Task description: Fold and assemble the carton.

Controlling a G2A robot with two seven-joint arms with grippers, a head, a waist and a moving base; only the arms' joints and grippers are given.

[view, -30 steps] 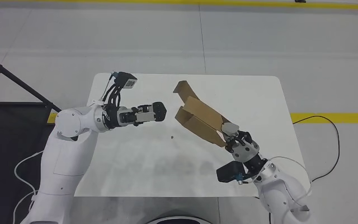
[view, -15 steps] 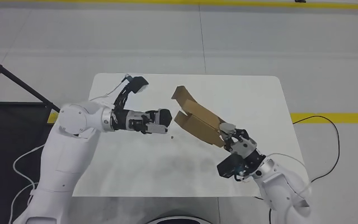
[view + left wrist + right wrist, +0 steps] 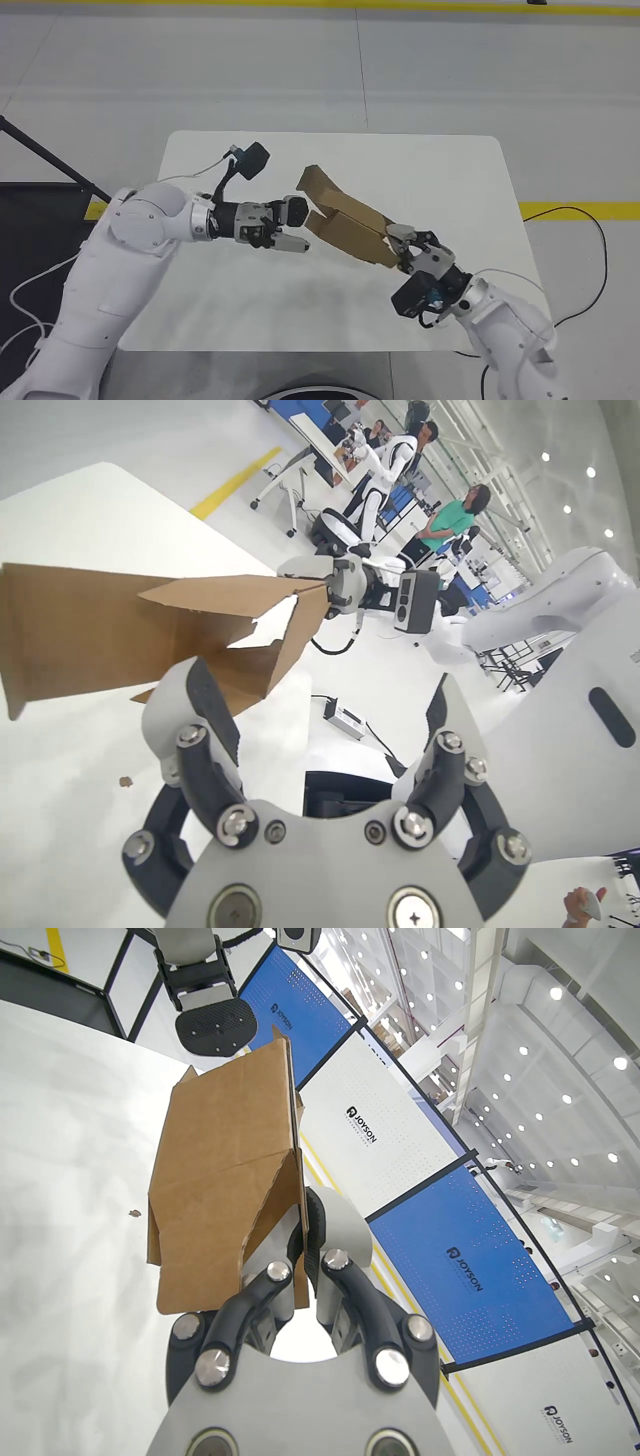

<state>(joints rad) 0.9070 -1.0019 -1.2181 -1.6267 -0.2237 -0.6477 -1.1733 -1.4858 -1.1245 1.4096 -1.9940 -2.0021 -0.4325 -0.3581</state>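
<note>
A brown carton (image 3: pixel 350 230), partly unfolded with loose flaps, is held tilted above the white table (image 3: pixel 440 170). My right gripper (image 3: pixel 400 243) is shut on the carton's near-right end; in the right wrist view the fingers (image 3: pixel 312 1248) pinch one panel edge of the carton (image 3: pixel 220 1168). My left gripper (image 3: pixel 303 227) stands open at the carton's left end, one finger beside the lower flap. In the left wrist view the open gripper (image 3: pixel 325 705) faces the carton (image 3: pixel 100 635), with one finger (image 3: pixel 205 700) close under a flap. The left gripper's pad (image 3: pixel 215 1030) shows beyond the carton.
A small brown scrap (image 3: pixel 125 781) lies on the table below the carton, also seen as a scrap (image 3: pixel 134 1213) from the right wrist. The table's far and front-left parts are bare. A black stand (image 3: pixel 50 160) runs off the table's left.
My left gripper has turned and sunk a little beside the carton's left end. The right gripper has shifted the carton slightly left and lower.
</note>
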